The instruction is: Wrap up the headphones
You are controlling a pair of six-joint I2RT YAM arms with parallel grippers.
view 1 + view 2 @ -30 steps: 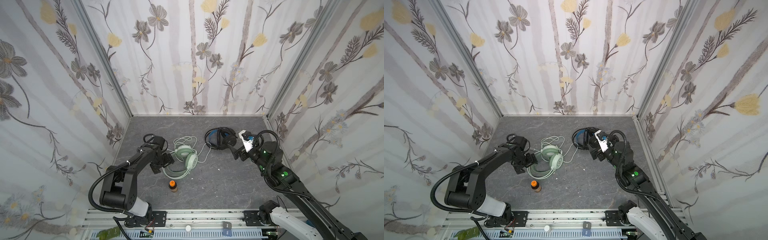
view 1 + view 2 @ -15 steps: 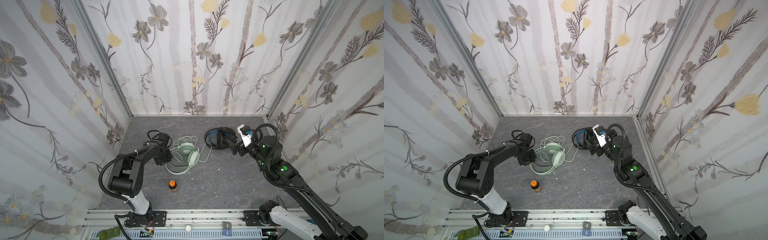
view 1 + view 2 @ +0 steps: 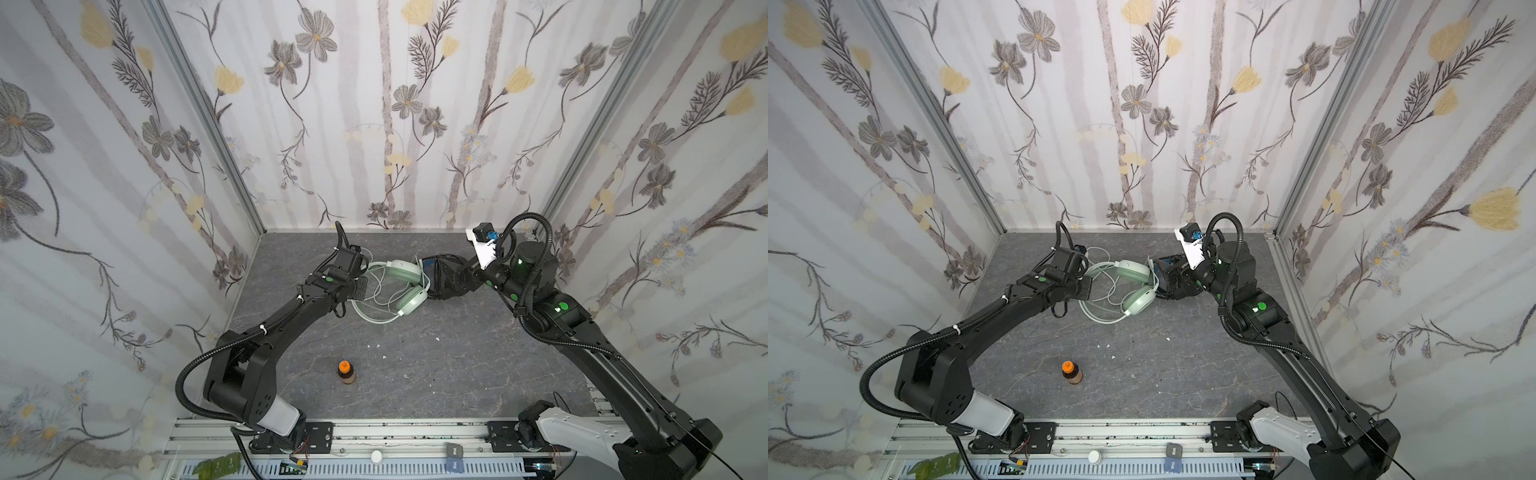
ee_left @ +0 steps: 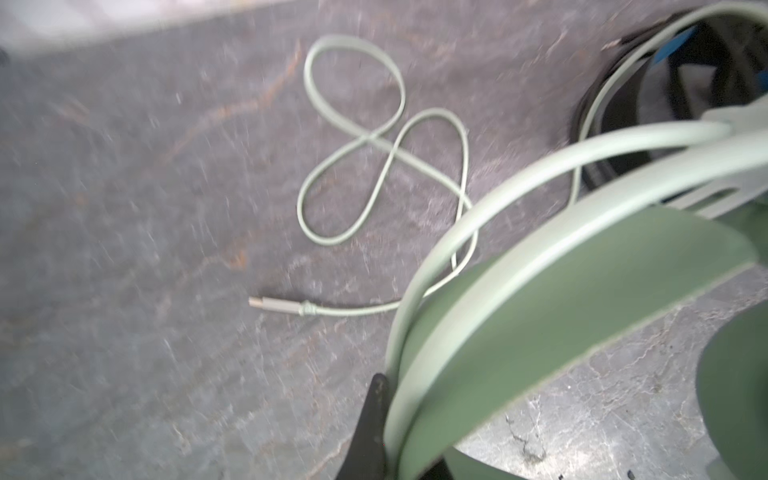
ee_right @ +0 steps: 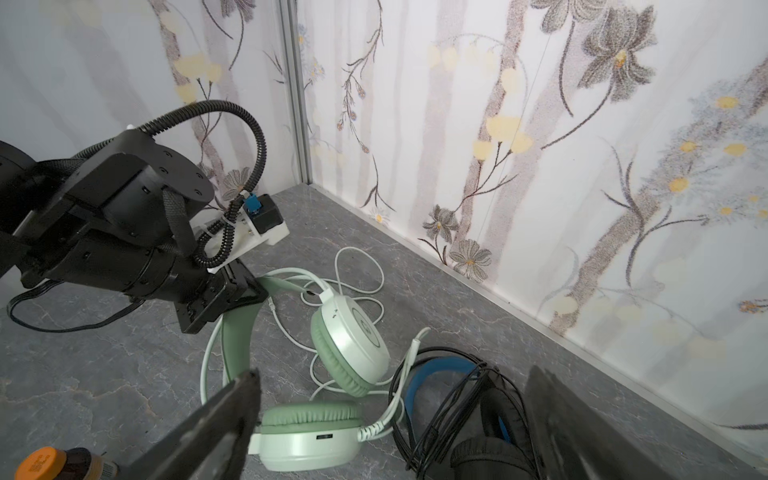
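Observation:
The mint-green headphones (image 3: pixel 412 302) lie at the back middle of the floor, seen in both top views (image 3: pixel 1139 302). My left gripper (image 3: pixel 360 286) is shut on their headband (image 4: pixel 582 270). Their white cable (image 4: pixel 353 145) loops loose on the floor and ends in a plug (image 4: pixel 274 304). The black headphones (image 5: pixel 478 415), with a blue inner band and bundled black cable, touch the mint ear cup (image 5: pixel 307 432). My right gripper (image 5: pixel 395 374) hangs open high above both, holding nothing; it covers most of the black headphones (image 3: pixel 436 266) from above.
A small orange-capped bottle (image 3: pixel 345 372) stands alone nearer the front, also seen in the other top view (image 3: pixel 1071 371). The back wall (image 5: pixel 498 208) runs close behind the headphones. Small white specks (image 3: pixel 374 345) dot the grey floor.
My left gripper has shut on the mint headband and carried the headset back and right, up against the black one. My right gripper has shifted slightly left, still open.

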